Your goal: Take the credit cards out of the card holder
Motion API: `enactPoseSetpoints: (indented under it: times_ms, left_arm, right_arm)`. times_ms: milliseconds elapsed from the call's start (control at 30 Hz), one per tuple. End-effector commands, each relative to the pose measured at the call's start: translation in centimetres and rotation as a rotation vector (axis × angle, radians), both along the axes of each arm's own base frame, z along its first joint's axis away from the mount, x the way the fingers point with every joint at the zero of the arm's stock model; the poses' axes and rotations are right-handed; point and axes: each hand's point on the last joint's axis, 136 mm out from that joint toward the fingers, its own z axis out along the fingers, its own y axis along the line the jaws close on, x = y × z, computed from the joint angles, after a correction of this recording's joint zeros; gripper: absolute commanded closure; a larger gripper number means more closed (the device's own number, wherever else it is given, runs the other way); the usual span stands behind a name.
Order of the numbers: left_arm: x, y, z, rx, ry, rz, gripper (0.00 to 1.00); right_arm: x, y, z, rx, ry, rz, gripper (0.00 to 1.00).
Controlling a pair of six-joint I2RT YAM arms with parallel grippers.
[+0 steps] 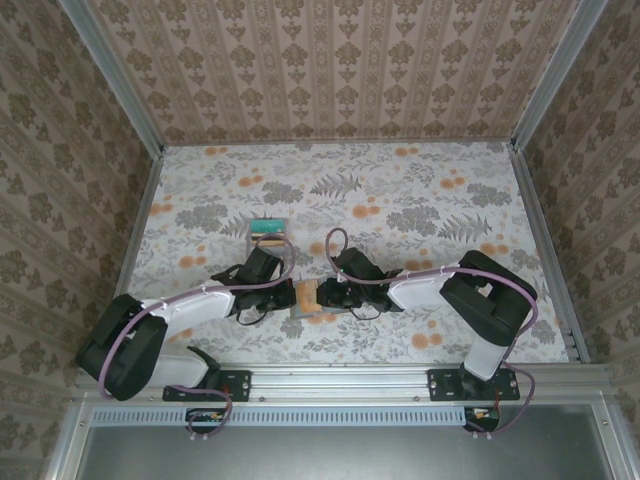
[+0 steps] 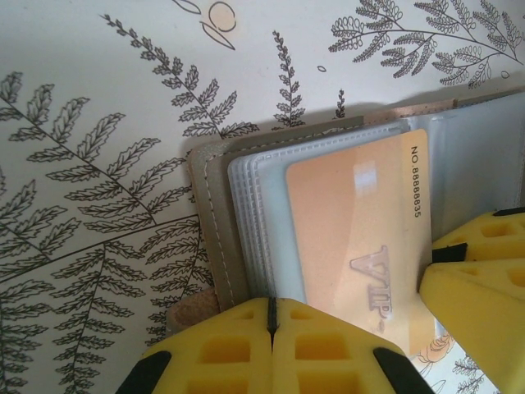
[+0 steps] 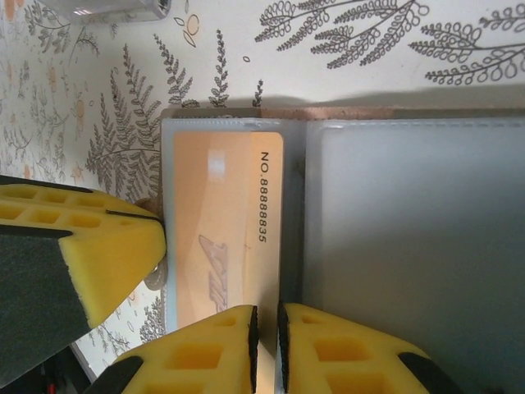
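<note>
The card holder [image 1: 308, 298] lies open on the floral table between my two grippers. Its brown-grey cover edge [image 2: 209, 222] and clear plastic sleeves show in the left wrist view, its pale grey inside [image 3: 410, 230] in the right wrist view. One of the credit cards, orange-tan [image 2: 353, 230] [image 3: 221, 213] and printed VIP, sits in a sleeve. My left gripper [image 2: 271, 302] [image 1: 283, 288] is shut, with the sleeve edges running into its seam. My right gripper [image 3: 267, 316] [image 1: 326, 295] stands a slit open astride that card's long edge.
A small stack with a teal card on top [image 1: 268, 230] lies on the table behind the left gripper. Patterned walls close the table on three sides. The right gripper's finger [image 2: 480, 287] is close beside the left one.
</note>
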Motion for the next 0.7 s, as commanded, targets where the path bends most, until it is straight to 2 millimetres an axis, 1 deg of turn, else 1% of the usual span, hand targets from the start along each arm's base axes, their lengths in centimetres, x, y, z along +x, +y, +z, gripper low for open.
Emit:
enactPoseSetpoints:
  times_ms: [0,133,267,367,667]
  left_arm:
    - [-0.9,1.2,-1.4,0.07,0.054,0.007,0.94]
    - [-0.9,1.1,-1.4,0.07,0.053,0.002,0.94]
    - [-1.0,1.2,-1.5,0.074,0.056,0.003,0.94]
    - [-1.0,1.2,-1.5,0.076,0.055,0.004,0.95]
    - [-0.9,1.5,-1.5,0.082,0.056,0.014,0.95]
  right_arm:
    - [0.3,0.6,-0.4,0.017,0.016,0.007,0.81]
    - [0.1,0.7,-0.7,0.022,0.024,0.009,0.84]
    - [0.1,0.5,-0.8,0.022,0.025,0.005,0.91]
    - [0.1,0.0,-0.8,0.024,0.025,-0.007,1.0]
    - [0.3,-2.0,-0.5,0.045,0.007,-0.061,1.0]
